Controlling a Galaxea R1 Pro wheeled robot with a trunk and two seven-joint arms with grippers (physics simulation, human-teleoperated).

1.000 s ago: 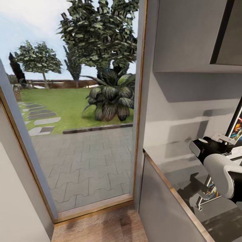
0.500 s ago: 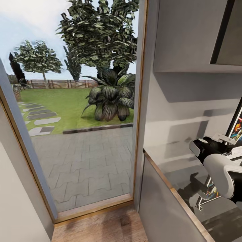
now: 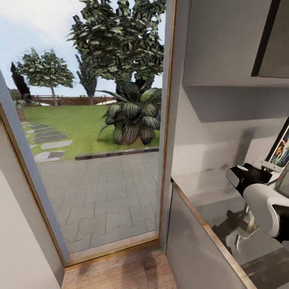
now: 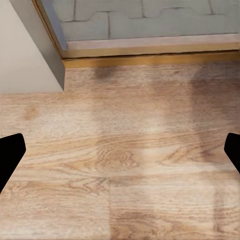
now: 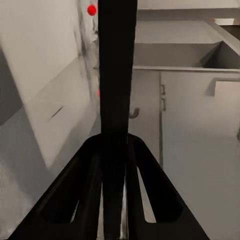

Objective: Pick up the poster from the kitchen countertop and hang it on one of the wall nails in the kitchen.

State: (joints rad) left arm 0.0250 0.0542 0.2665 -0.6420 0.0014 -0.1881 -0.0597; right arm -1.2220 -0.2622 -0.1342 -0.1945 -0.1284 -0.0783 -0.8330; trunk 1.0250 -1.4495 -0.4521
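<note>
At the head view's right edge my right gripper (image 3: 271, 167) is shut on the poster (image 3: 281, 145). A strip of the poster's black frame and colourful picture shows, held tilted above the shiny grey kitchen countertop (image 3: 200, 192). In the right wrist view the poster (image 5: 117, 60) is seen edge-on as a black vertical bar clamped in my right gripper (image 5: 117, 144). My left gripper (image 4: 120, 155) hangs open over the light wood floor (image 4: 120, 125), a dark fingertip at each side. The wall nails are out of view.
A glass door (image 3: 100, 140) with a gold frame looks onto a paved patio and garden. A dark upper cabinet (image 3: 275, 40) hangs above the countertop. Grey cabinet doors (image 5: 195, 130) and a small red dot (image 5: 92, 9) appear in the right wrist view.
My right gripper has stayed in place and tilted the poster. Its reflection in the steel has shifted and blurred. The camera has not moved.
</note>
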